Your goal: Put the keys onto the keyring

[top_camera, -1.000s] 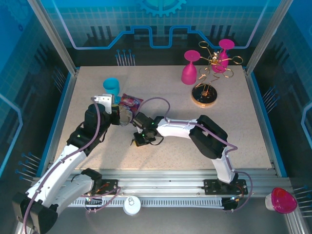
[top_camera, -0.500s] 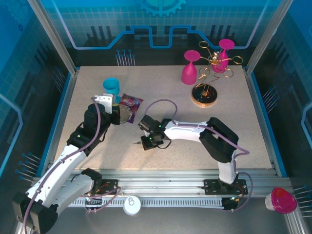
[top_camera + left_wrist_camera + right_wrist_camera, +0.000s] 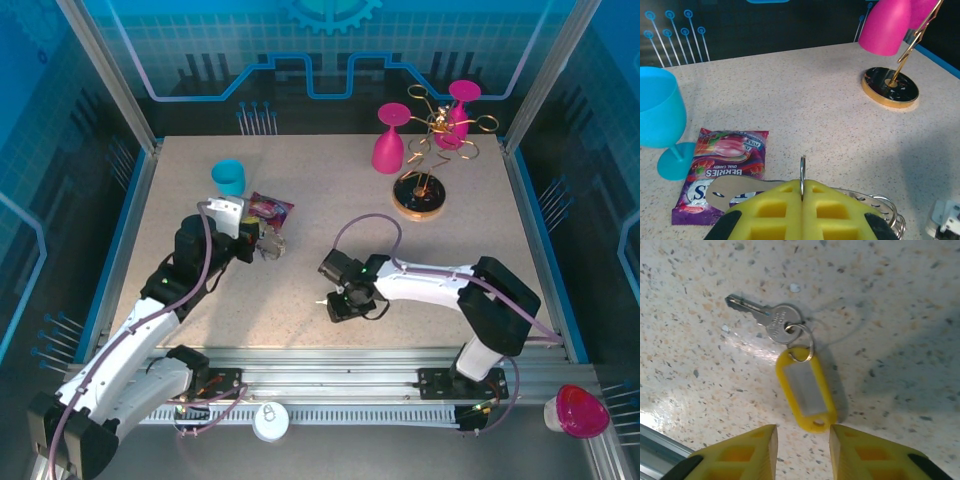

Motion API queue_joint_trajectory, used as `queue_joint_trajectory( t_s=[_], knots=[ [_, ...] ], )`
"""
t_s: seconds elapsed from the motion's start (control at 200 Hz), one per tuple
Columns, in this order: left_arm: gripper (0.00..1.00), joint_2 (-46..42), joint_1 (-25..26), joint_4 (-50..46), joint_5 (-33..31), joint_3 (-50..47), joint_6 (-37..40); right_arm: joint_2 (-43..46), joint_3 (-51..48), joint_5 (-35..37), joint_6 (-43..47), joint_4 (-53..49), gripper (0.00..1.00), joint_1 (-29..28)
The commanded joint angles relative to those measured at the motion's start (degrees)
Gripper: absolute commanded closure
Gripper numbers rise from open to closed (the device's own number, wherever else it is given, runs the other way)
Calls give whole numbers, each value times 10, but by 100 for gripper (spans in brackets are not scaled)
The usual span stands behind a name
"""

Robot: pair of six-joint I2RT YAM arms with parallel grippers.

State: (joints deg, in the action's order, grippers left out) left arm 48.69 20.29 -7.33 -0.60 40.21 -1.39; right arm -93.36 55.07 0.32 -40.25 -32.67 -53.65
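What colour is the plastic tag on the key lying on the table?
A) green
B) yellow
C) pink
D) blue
B: the right wrist view shows a yellow tag joined by a small ring to the silver key, both lying flat on the speckled table.
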Motion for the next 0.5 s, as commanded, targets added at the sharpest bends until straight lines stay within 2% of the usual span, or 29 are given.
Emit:
queue_joint_trajectory(
  t_s=[0.0,0.495],
  knots=[
    [100,-8,-5,30,24,-7,15,22,6,27,14,-27,65,20],
    [100,-10,-5,28,43,-7,21,-71,71,-12,60,-5,67,35]
  ],
)
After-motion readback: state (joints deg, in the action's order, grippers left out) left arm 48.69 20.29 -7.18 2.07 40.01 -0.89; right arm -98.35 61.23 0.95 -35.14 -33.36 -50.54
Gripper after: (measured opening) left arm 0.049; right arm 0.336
